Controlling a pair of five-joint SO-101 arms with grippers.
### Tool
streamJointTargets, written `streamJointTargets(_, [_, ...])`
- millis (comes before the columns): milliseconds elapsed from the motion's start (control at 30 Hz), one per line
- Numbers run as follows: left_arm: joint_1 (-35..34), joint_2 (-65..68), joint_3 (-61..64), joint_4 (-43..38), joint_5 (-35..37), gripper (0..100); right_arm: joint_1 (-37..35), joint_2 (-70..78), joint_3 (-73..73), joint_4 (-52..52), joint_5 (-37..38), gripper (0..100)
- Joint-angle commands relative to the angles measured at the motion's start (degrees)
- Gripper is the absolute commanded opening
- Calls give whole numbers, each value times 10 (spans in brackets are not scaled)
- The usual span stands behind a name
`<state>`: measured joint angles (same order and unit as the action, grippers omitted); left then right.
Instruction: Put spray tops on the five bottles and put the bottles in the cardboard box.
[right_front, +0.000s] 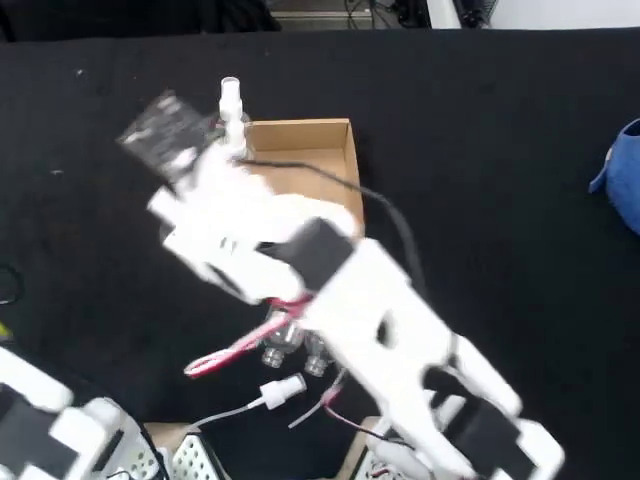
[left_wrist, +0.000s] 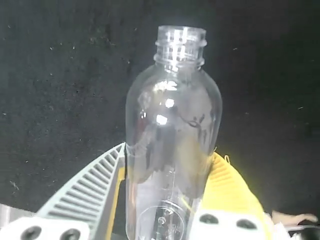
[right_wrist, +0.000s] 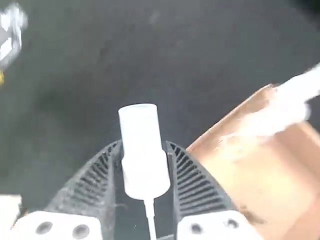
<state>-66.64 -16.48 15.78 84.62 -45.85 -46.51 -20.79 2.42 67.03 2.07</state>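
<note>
**Desk:** High view, what did you log?

**Operator:** Item 1: cardboard box (right_front: 330, 135), open, on the black table (right_front: 500, 120).
Item 2: my right arm (right_front: 380, 310), lying across the box's near left part. Its tip was past the left wall and too blurred for me to read the jaws.
Item 3: corner spray top (right_front: 231, 100), white and upright at the box's far left corner. I could not tell what it stood on.
Item 4: clear bottles (right_front: 282, 345), partly under the arm.
Item 5: loose spray top (right_front: 282, 390), with its tube, lying just beside them on the table.

**Desk:** Left wrist view?

**Operator:** Item 6: left gripper (left_wrist: 169, 150), with one grey finger and one yellow. The jaws were closed on an uncapped bottle (left_wrist: 172, 100), which was clear with an open threaded neck, held over the table.

**Desk:** Right wrist view?

**Operator:** Item 7: right gripper (right_wrist: 144, 145), with black ribbed fingers. The jaws were narrow and pinched a held spray top (right_wrist: 140, 125), which was white with its tube running back between the fingers. I saw a corner of the box just beside it.
</note>
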Motion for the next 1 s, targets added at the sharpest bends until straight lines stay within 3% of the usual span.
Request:
streamJointTargets(0, [85,-132,24,-10,55,30,39,-99,-10,-16,-21,11])
streamJointTargets(133, [180,-202,29,-9,143,30,59,-189,-10,-16,-25,11])
streamJointTargets(333, [346,-292,61,-34,262,30,135,-305,-9,-42,-100,11])
streamJointTargets(633, [547,-447,214,-209,385,30,169,-354,-4,-138,-142,11])
streamJointTargets(967, [684,-684,434,-381,436,30,169,-354,20,-260,-225,11])
